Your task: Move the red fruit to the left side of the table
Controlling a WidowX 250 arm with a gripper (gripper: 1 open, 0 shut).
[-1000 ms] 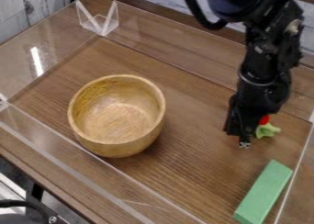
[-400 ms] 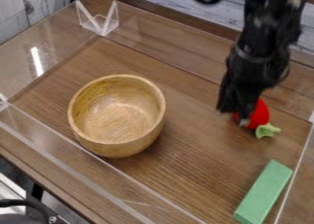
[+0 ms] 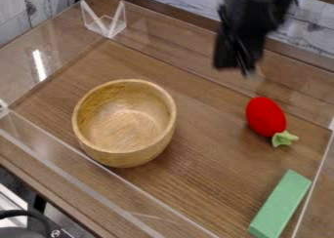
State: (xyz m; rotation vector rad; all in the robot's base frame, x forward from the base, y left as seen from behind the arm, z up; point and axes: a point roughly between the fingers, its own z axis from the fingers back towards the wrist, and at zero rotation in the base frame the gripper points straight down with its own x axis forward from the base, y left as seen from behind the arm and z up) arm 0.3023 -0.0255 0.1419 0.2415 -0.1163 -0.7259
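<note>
Red rounded fruit, green-stemmed (image 3: 267, 117), borne on brown wood-grain bench (image 3: 209, 144); black fingers (image 3: 231, 66), narrowly closed, seen beyond it, apart.

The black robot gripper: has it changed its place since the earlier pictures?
Yes. The black robot gripper has moved up and left in the view, away from the red strawberry-like toy.
</note>
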